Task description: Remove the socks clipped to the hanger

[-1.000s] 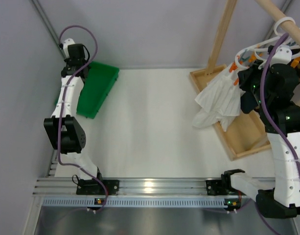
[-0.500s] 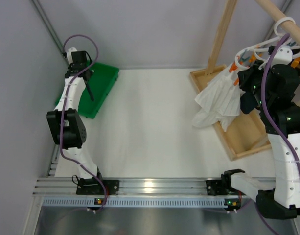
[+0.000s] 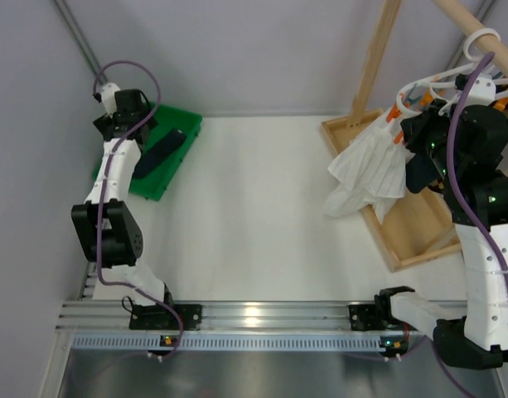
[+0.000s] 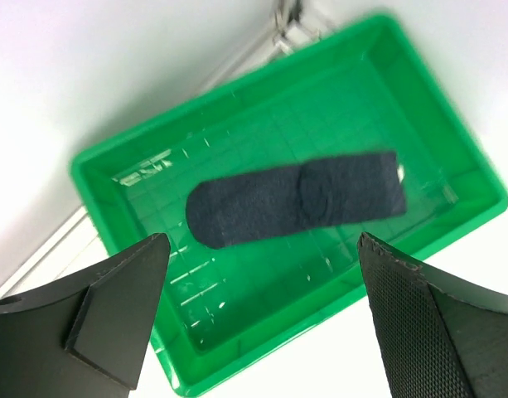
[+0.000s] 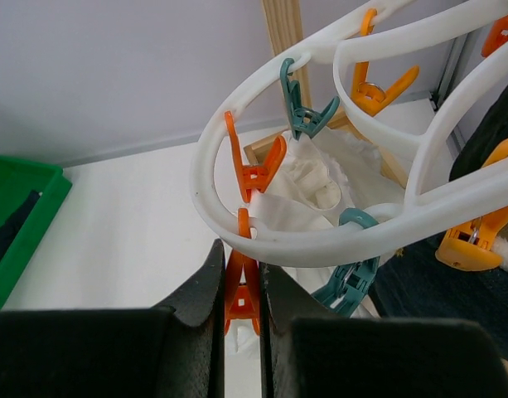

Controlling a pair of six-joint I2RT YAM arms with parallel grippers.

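Left gripper (image 4: 259,240) hangs over the green bin (image 4: 262,292) at far left, jaws apart and empty. One plain dark sock (image 4: 295,199) lies flat inside. Right gripper (image 5: 243,274) is at the hanger (image 5: 205,166), far right, jaws pinched on an orange clip (image 5: 241,308). Judged step: unclipping. Next: let go of the clip.

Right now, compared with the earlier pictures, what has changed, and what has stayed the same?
The left tool let go of a sock. Half a second ago the sock hung from it; now it lies flat in the bin, and the jaws are wide open above it. The right tool stays shut on an orange clip of the hanger. The white cloth hangs as before.
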